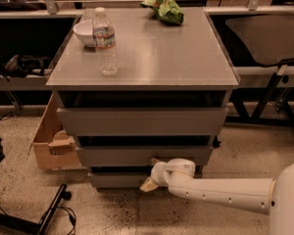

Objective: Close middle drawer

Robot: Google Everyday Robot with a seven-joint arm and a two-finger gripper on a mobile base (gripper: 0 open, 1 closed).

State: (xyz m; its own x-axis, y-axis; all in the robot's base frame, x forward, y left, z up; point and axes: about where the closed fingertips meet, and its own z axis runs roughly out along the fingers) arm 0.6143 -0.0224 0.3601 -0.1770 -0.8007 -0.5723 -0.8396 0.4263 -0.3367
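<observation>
Your gripper [151,173], white with tan fingers [147,184] held apart, sits at the front of the plain grey middle drawer [112,156]. Below it the floor [112,214] is beige with dark speckles. Left of it stands a light-brown cardboard box [46,146]. Up above it, the grey top [176,58] carries a clear bottle [106,48] with a white cap, a white bowl [84,32] and a green bag [164,9].
</observation>
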